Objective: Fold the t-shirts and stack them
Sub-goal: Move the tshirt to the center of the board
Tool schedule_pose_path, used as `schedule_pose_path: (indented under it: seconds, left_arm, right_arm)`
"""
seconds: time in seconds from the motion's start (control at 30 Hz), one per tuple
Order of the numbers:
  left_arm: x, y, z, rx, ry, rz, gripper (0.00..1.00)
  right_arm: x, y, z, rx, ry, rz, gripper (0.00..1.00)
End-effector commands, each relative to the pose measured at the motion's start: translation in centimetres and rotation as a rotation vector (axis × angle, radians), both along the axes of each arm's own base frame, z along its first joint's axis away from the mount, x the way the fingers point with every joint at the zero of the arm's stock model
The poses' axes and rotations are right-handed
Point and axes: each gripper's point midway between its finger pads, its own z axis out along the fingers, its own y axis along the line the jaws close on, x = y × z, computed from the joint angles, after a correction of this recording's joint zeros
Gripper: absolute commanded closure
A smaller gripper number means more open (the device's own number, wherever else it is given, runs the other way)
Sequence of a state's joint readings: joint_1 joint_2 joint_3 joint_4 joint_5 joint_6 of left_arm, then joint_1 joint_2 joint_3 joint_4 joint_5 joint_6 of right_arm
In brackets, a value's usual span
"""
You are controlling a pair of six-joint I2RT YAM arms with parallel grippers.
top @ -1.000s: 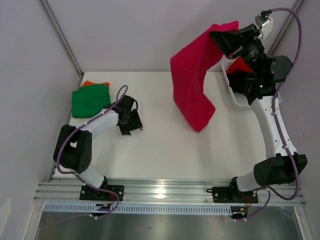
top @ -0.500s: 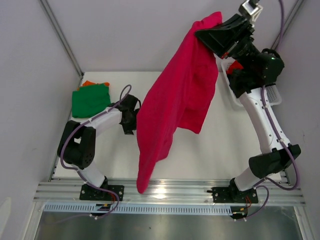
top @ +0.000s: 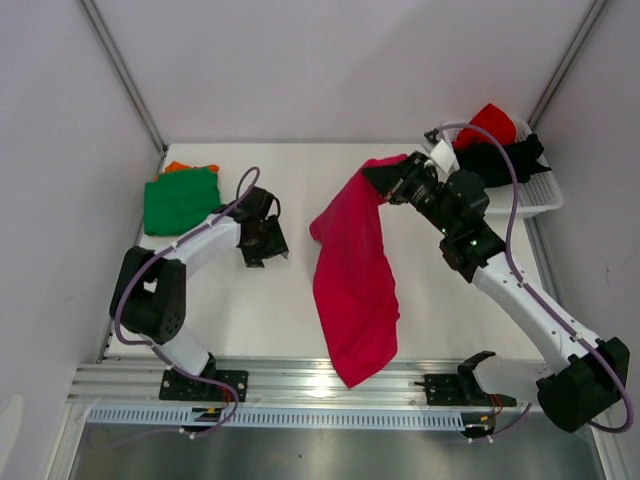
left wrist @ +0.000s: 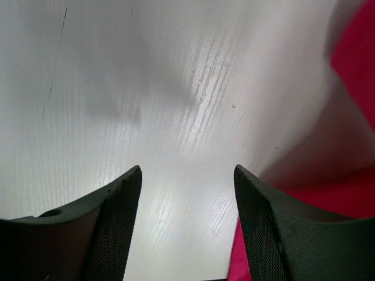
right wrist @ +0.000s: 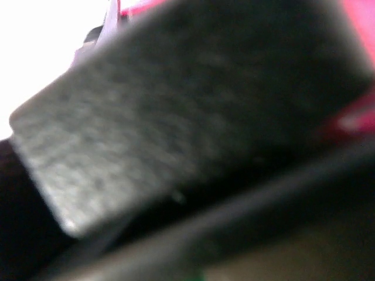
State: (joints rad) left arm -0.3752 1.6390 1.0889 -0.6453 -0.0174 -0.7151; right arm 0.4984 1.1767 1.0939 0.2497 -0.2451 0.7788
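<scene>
Top view: the right end effector [top: 380, 180] is closing tightly on one edge of the magenta-pink t-shirt [top: 355, 290], pinching soft cloth between its dark fingers. The shirt is hanging from that grip as a long, loosely folded strip, widening at mid-length and tapering to a rounded tip over the near metal rail [top: 320, 380]. Whether its lower part is lying on the surface [top: 250, 310] cannot be told. The surface is a smooth white board with a faint grain.

The left end effector [top: 262, 240] is hovering low, just left of the hanging shirt, with its jaws standing apart and holding nothing. Its finger pads [left wrist: 117, 222] are showing a fine dotted texture in the wrist view.

A folded green t-shirt [top: 180, 200] is lying flat at the far left corner as a rough rectangle. It is resting on an orange t-shirt [top: 178, 166] that is peeking out behind it. At the far right, a crumpled red t-shirt [top: 492, 122] and a black t-shirt [top: 500, 158] are sitting heaped in a white plastic lattice basket [top: 540, 195]. The right wrist view is blurred, showing a grey pad, dark finger parts and edges of the magenta-pink shirt.
</scene>
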Motion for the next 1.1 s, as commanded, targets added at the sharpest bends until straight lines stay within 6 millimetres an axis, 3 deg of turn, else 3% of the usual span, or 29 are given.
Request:
schedule_pose_path:
  seconds: [0.0,0.07,0.2,0.3,0.4,0.47,0.57,0.63,0.77,0.87,0.9,1.07]
  left_arm:
    - [1.0,-0.5,2.9,-0.018,-0.083,-0.005,0.33]
    - [0.9,-0.4,2.9,-0.016,-0.078,-0.004,0.33]
    - [0.6,-0.4,2.6,-0.016,-0.067,0.006,0.33]
    - [0.5,-0.5,2.6,-0.020,-0.062,0.009,0.33]
    - [0.4,-0.6,2.6,-0.019,-0.063,0.008,0.33]
    - [0.5,-0.7,2.8,-0.021,-0.067,0.010,0.33]
    - [0.5,-1.0,3.0,-0.027,-0.073,0.006,0.33]
    - [0.5,-1.1,3.1,-0.029,-0.074,0.004,0.33]
    - [0.6,-1.1,2.9,-0.027,-0.071,0.001,0.33]
    - [0.5,-1.1,2.6,-0.024,-0.062,-0.001,0.32]
    - [0.6,-1.2,2.5,-0.025,-0.064,0.000,0.33]
    - [0.7,-1.4,2.3,-0.035,-0.060,-0.001,0.33]
  right_arm:
    - [2.9,-3.5,-6.9,-0.244,0.075,-0.248,1.00]
    - [3.2,-4.6,-8.9,-0.303,0.108,-0.316,1.00]
    - [3.4,-6.9,-10.7,-0.384,0.174,-0.481,1.00]
    - [3.8,-9.2,-11.1,-0.480,0.250,-0.668,1.00]
    - [3.2,-8.8,-10.4,-0.583,0.232,-0.733,1.00]
    - [2.5,-6.2,-9.3,-0.598,0.172,-0.664,1.00]
    - [1.3,-0.4,-7.2,-0.540,0.035,-0.393,1.00]
    - [-0.8,4.0,-4.8,-0.455,-0.079,-0.163,1.00]
    - [-5.2,9.0,1.8,-0.316,-0.254,0.104,1.00]
    - [-8.1,11.1,4.9,-0.232,-0.310,0.262,1.00]
    - [-9.1,11.3,7.2,-0.180,-0.351,0.295,1.00]
    - [-13.4,11.8,12.5,-0.015,-0.410,0.479,1.00]
